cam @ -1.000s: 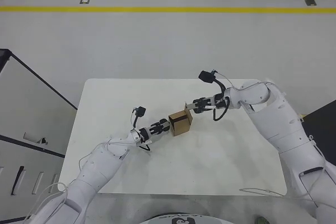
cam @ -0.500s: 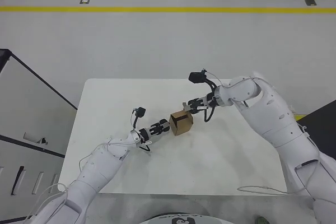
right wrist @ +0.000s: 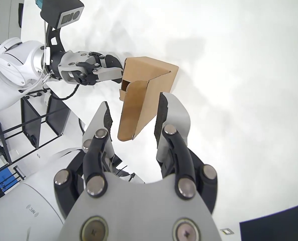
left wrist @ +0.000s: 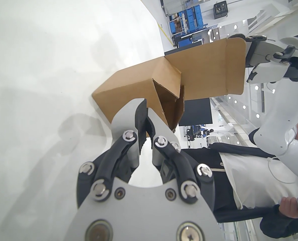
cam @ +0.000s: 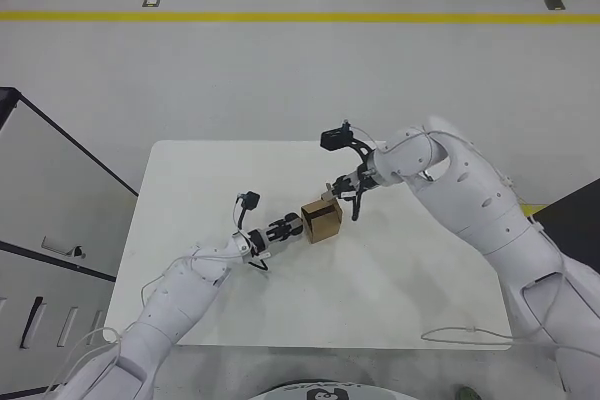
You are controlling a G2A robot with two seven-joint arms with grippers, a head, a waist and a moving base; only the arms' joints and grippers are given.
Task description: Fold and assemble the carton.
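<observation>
So, you had the carton (cam: 321,220) sitting in the middle of the desk (cam: 210,180), left hand (left wrist: 145,119) clamped shut on its left wall, likely to brace it. Your right hand (right wrist: 135,105) was open, straddling the raised flap (left wrist: 214,68), probably set to fold it.

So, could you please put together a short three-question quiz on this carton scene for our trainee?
1. True or false: the left gripper is shut on an edge of the carton.
2. The right gripper is: A) shut on the flap; B) open, with a finger on either side of the flap; C) raised well clear of the carton.
3. Fill in: the carton rests on the white ____.

Key: 1 true; 2 B; 3 table.
</observation>
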